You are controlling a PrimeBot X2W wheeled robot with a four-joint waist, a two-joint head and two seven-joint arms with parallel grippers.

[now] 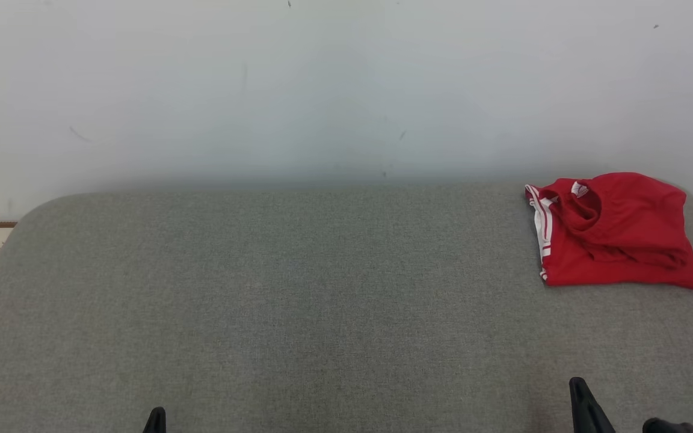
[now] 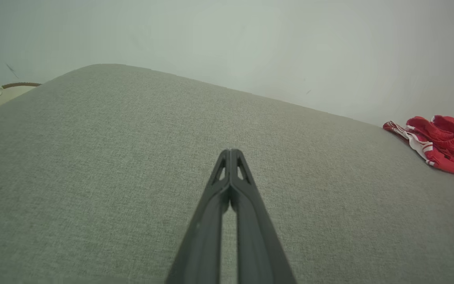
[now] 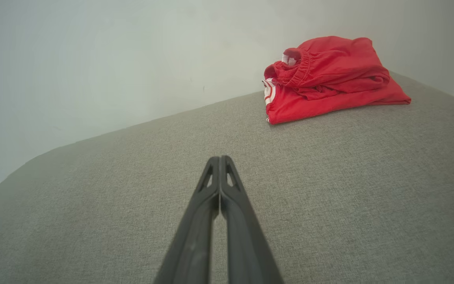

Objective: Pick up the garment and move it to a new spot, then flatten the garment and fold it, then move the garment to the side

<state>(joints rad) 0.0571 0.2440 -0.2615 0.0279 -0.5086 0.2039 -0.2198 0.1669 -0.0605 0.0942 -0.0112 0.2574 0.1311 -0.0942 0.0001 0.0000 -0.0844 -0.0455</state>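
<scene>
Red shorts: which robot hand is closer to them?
Right. In the head view the right hand sits nearly straight below the red shorts; the left hand is far off to their left across the grey cushion.

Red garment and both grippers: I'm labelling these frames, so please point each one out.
red garment (image 1: 616,237), head view, middle of the folded red cloth.
left gripper (image 2: 231,152), left wrist view, where its shut fingertips meet.
right gripper (image 3: 220,159), right wrist view, where its shut fingertips meet.
</scene>
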